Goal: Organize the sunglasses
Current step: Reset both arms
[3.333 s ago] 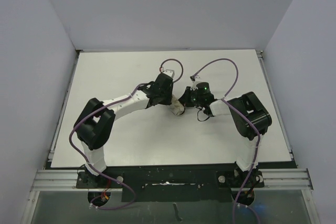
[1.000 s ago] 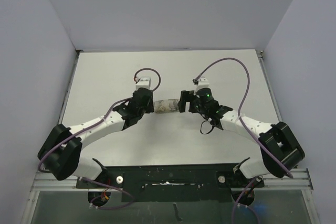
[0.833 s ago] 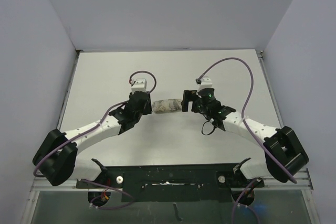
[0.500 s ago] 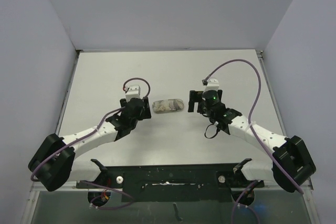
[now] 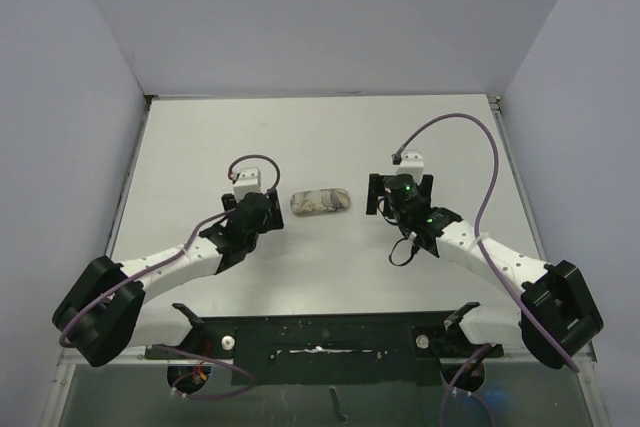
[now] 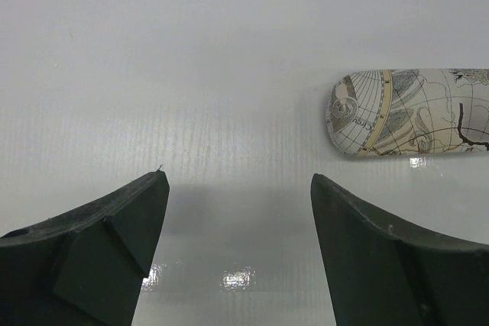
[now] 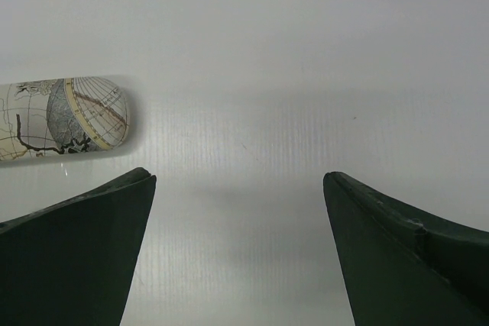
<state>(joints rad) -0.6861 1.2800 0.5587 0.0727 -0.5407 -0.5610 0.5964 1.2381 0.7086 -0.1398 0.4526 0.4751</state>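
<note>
The sunglasses are hidden; none show in any view. A closed oblong case (image 5: 320,201) with a map print lies flat on the white table (image 5: 200,137), between the two arms. My left gripper (image 5: 258,203) stands open a little to the left of it, touching nothing. In the left wrist view the case (image 6: 412,112) lies ahead and to the right of the open left gripper (image 6: 238,188). My right gripper (image 5: 400,190) stands wide open to the right of the case. The right wrist view has the case's end (image 7: 61,116) ahead-left of the empty right gripper (image 7: 238,181).
Grey walls close in the table on the left, back and right. The arm bases sit on a black rail (image 5: 320,342) at the near edge. Purple cables (image 5: 455,132) loop above both wrists.
Both grippers were at the ends of the case a second ago. The left one has opened, and both have drawn apart sideways, leaving the case lying free on the table.
</note>
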